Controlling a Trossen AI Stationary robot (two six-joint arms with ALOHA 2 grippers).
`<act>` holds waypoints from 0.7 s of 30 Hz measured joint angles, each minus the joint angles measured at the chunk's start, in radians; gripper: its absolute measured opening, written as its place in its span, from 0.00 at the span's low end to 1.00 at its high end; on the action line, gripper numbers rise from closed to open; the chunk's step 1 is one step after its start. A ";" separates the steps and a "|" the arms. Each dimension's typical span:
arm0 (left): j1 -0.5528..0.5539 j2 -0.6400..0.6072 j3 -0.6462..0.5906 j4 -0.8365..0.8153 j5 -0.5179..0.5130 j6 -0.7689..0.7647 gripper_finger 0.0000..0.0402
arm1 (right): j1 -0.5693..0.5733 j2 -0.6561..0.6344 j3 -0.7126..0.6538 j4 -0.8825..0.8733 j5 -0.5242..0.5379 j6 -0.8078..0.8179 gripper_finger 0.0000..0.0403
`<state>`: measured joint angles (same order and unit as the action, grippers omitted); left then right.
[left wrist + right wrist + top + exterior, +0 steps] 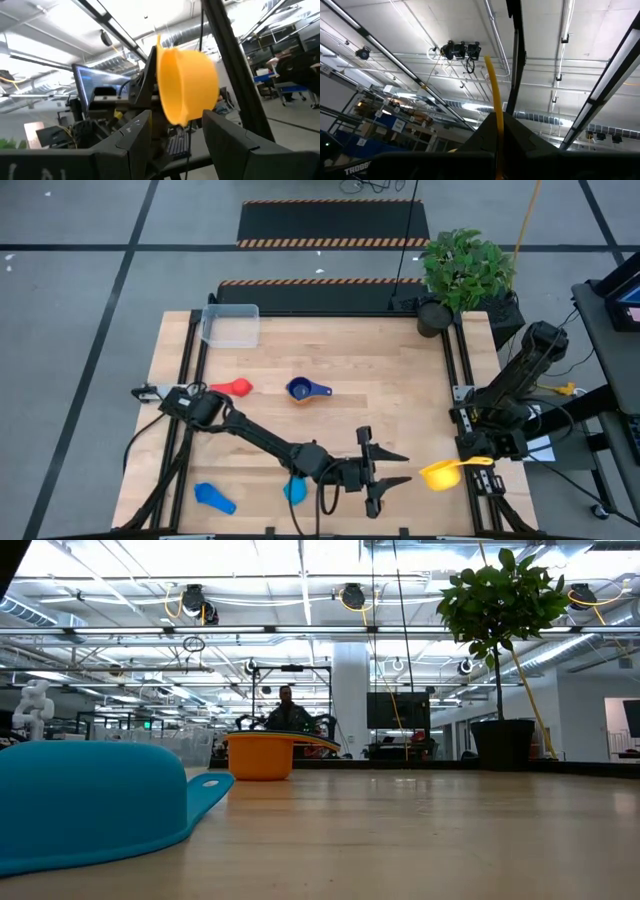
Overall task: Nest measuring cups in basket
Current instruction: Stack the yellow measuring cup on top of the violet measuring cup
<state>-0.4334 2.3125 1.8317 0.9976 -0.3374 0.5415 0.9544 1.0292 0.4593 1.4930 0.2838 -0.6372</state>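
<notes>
Right hand [487,461] clamped on the yellow cup [439,474] handle at the surface's right edge, near the front. Left hand [390,470] fingers apart just beside the cup, facing it. Basket [230,324] sits at the back-left corner.

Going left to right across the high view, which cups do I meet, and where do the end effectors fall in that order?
Blue cup → red cup → light blue cup → navy cup → left end effector, open → yellow cup → right end effector holding its handle.
</notes>
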 joint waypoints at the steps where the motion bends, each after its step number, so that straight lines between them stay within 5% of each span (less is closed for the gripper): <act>1: 0.002 0.001 0.000 -0.002 0.000 -0.006 0.45 | -0.008 0.003 0.000 0.000 0.000 0.000 0.00; 21: 0.015 0.001 0.000 -0.038 -0.003 -0.085 0.42 | -0.083 0.044 0.001 0.011 -0.003 0.031 0.00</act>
<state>-0.4183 2.3131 1.8317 0.9594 -0.3408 0.4566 0.8719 1.0737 0.4606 1.5042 0.2810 -0.6057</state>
